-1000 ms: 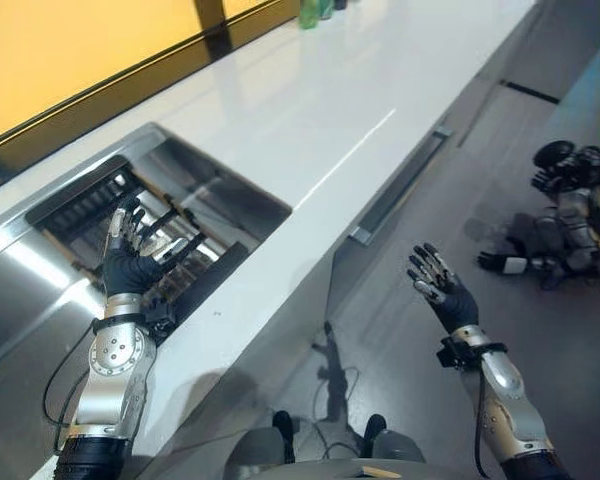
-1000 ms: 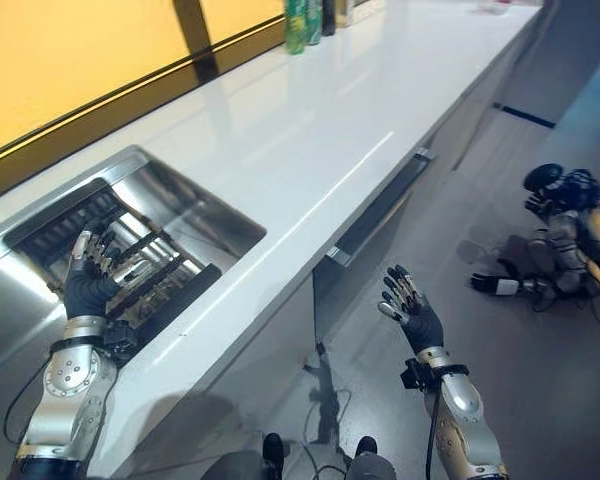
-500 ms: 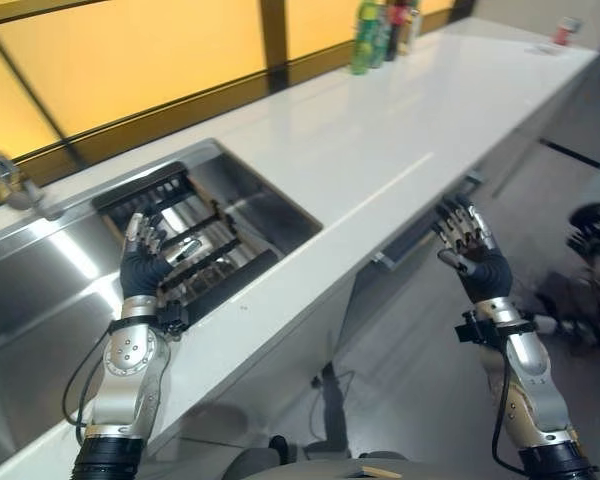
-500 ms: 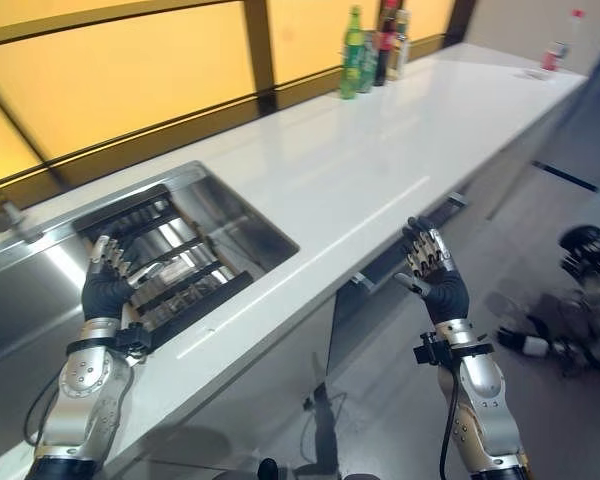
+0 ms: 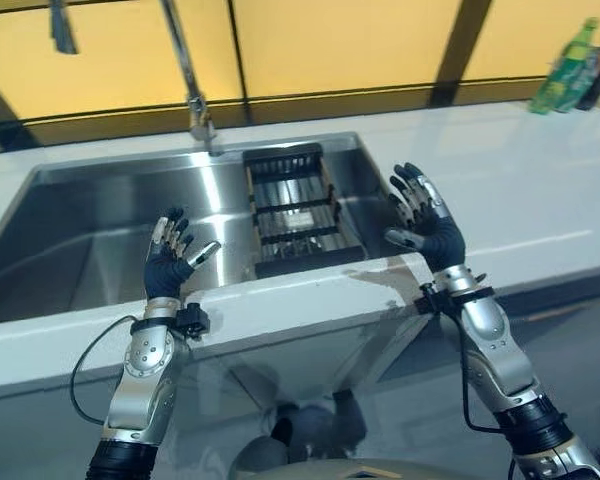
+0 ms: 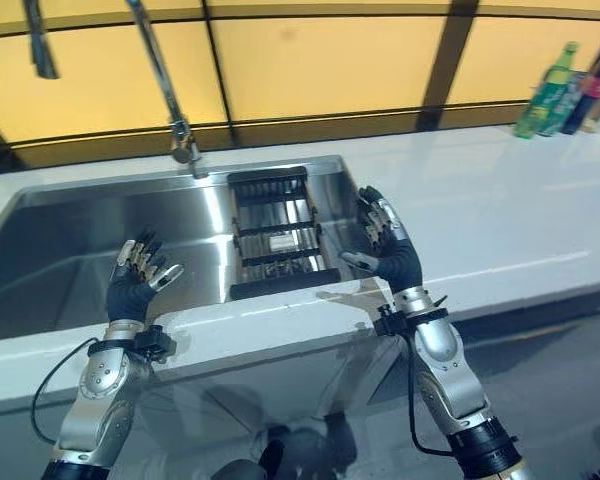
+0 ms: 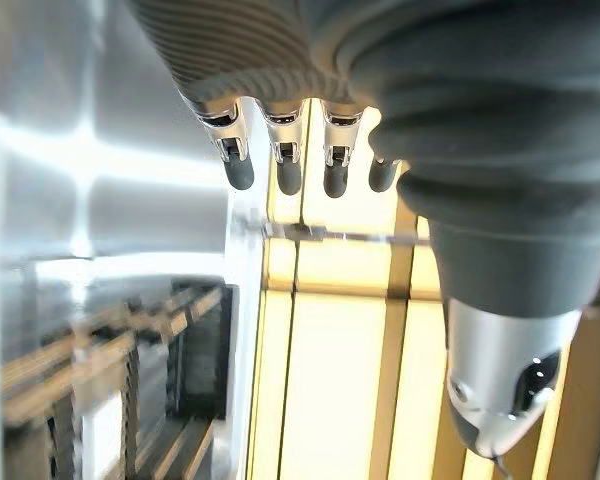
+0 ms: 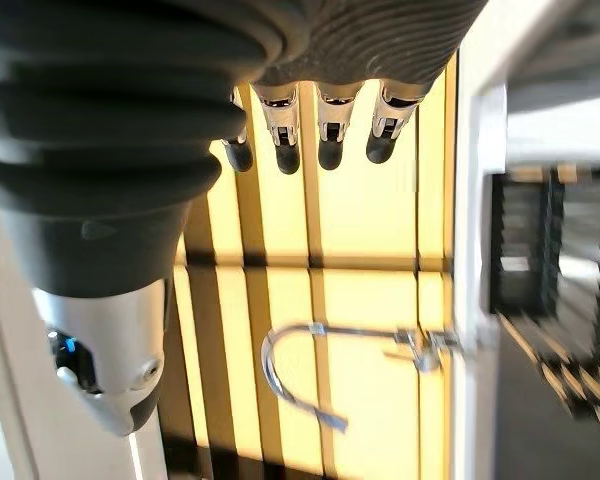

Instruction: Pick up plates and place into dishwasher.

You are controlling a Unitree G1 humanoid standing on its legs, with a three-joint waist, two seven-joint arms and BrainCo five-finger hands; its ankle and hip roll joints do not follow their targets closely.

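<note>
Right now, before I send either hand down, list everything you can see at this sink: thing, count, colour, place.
Stainless steel sink basin: one, silver, set in the counter, under the left hand.
Black slatted drain rack: one, black, at the sink's right end, between the hands.
Tall curved tap: one, chrome, behind the sink's rear rim.
White countertop: one, white, along the sink's front and off to the right.
Bottles: a green one and darker ones beside it, far right at the back of the counter.
Plates: I can't see any.
Left hand: open, raised above the sink's front rim.
Right hand: open, raised by the sink's right front corner.
</note>
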